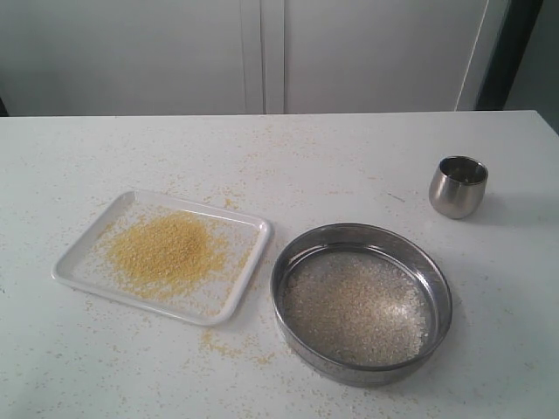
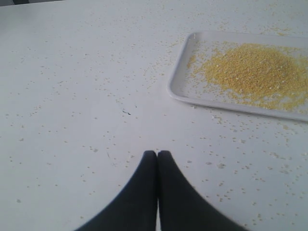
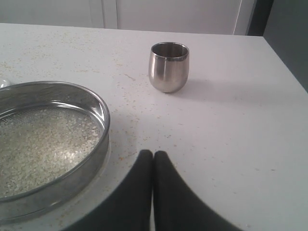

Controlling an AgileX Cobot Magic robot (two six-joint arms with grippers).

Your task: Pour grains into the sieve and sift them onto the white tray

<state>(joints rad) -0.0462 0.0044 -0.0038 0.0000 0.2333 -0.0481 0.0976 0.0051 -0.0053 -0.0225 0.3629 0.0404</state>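
Grains first, from the exterior view: found the fine golden-yellow kind heaped in the middle of the white tray and paler grains spread over the mesh of the sieve. Noted the sieve flat on the table, just beside the tray on its right; could not tell whether touching. Saw a steel cup upright, well apart, behind the sieve to the right. Spotted stray granules scattered around both.

Left wrist view: found the left gripper closed, fingertips pressed together, holding nothing, over bare speckled table near the tray's corner.

Right wrist view: found the right gripper likewise closed and empty, just beside the sieve's wall, with the cup beyond it.
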